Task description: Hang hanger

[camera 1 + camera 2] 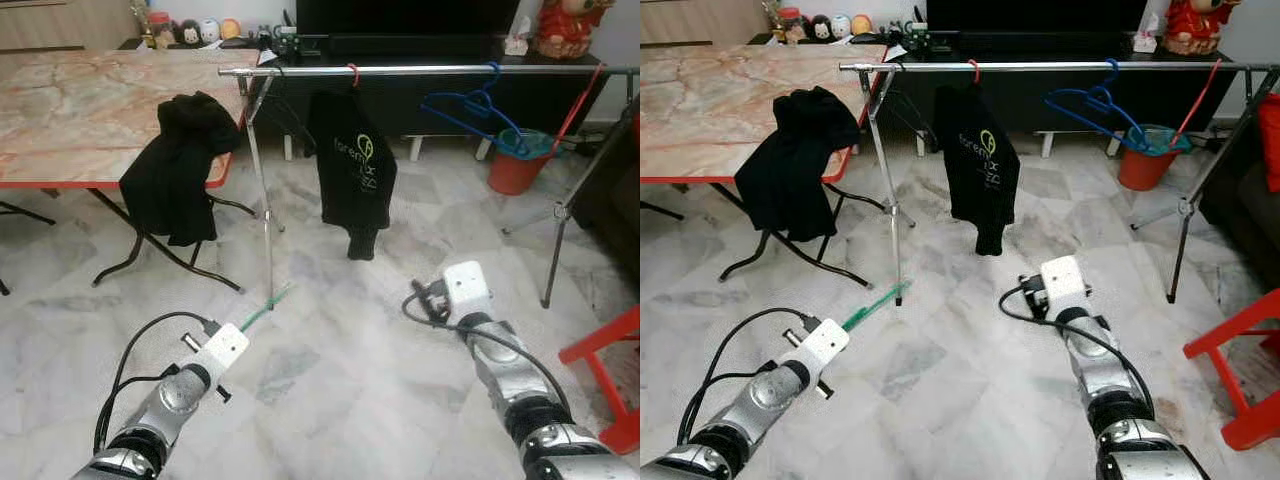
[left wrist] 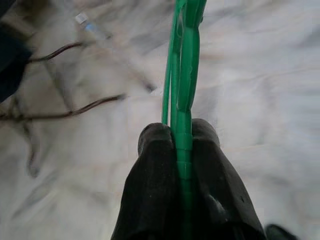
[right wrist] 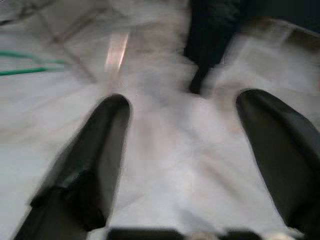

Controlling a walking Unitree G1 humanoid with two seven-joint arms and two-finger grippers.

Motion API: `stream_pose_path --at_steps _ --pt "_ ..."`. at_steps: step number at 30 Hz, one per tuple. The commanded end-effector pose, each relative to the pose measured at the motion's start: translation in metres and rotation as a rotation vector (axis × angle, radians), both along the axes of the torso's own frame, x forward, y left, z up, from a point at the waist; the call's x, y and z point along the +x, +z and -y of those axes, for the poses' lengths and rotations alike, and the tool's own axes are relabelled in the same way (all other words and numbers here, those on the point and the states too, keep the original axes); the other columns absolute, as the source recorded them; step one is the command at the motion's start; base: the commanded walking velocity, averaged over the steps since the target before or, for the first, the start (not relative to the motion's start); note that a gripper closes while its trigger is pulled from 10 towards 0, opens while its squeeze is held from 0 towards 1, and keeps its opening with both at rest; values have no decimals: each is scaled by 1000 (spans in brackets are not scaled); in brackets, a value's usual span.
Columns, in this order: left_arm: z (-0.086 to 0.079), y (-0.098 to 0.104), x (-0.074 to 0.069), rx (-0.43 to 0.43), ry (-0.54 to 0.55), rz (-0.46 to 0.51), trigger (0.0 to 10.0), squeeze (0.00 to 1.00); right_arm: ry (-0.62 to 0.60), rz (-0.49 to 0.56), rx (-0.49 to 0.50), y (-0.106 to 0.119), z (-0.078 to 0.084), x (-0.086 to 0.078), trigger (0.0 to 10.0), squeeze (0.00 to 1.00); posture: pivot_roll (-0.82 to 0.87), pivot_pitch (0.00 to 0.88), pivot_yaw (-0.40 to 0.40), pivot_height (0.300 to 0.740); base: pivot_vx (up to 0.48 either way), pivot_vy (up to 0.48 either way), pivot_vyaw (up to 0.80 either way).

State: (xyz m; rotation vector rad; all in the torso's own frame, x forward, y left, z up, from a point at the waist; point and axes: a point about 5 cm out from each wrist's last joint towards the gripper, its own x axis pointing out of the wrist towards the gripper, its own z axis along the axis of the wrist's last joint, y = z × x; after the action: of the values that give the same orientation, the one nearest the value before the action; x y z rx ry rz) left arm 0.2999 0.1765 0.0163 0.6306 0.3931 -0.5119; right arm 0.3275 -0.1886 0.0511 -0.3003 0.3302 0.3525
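Observation:
A thin green hanger [image 1: 264, 306] sticks forward from my left gripper [image 2: 182, 145], which is shut on it high over the marble floor. The hanger [image 2: 184, 60] runs up between the two black fingers [image 2: 152, 170]. Ahead stands a metal clothes rail [image 1: 420, 71] with a black shirt [image 1: 352, 165] on a red hanger and an empty blue hanger [image 1: 472, 105]. My right gripper [image 3: 182, 150] is open over the floor, nothing between its fingers; its wrist [image 1: 466, 288] is low on the right.
A marble-topped table [image 1: 70, 110] with a black garment [image 1: 178, 165] draped over its edge stands to the left. A red bucket [image 1: 517, 165] sits behind the rail, a red stool [image 1: 610, 370] at the right edge. The rail's legs [image 1: 262, 215] stand ahead.

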Motion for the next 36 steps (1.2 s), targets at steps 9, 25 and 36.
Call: stream_pose_path --at_steps 9,25,36 --pt "0 34 -1 18 -470 -207 10000 0 756 -238 -77 16 1 -45 10000 0 -112 0 12 740 0 0 0" --pt "26 99 -23 -40 -820 -330 10000 0 1144 -308 36 64 -19 -78 10000 0 -100 0 5 740 0 0 0" --pt "53 111 -37 -118 -916 -376 10000 0 1069 -245 -22 62 -32 -64 10000 0 -110 0 6 740 0 0 0"
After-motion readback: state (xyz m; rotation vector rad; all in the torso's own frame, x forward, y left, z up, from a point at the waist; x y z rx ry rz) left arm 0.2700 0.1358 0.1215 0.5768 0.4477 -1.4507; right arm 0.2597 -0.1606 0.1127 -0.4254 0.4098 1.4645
